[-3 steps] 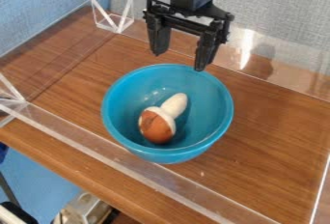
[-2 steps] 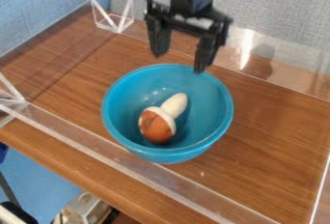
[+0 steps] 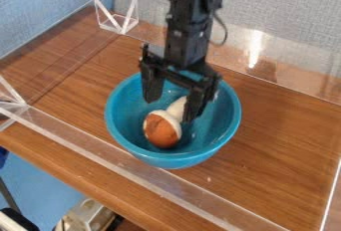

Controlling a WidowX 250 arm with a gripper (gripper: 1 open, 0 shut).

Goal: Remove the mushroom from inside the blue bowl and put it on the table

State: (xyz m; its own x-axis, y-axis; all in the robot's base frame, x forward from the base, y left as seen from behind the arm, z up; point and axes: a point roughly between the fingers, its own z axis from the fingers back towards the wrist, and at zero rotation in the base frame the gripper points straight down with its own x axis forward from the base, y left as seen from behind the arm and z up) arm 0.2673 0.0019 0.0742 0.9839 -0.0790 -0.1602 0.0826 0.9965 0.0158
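The blue bowl (image 3: 210,141) sits on the brown wooden table (image 3: 80,71), near its front edge. Inside it the mushroom (image 3: 166,125) lies on its side, orange-brown cap toward the front and cream stem pointing back-right. My gripper (image 3: 174,94) hangs open from the black arm, lowered into the bowl. Its two dark fingers (image 3: 150,81) straddle the mushroom's stem, one on each side, and part of the stem is hidden behind them. Nothing is held between them.
Clear acrylic walls (image 3: 80,135) run along the table's front and back edges. A small clear triangular bracket (image 3: 118,18) stands at the back left corner and another at the left edge (image 3: 11,106). Bare wood lies to the left and right of the bowl.
The gripper has dropped from above the bowl's far rim, moving forward and down into the bowl around the mushroom's stem. It stays open. The mushroom and bowl have not moved.
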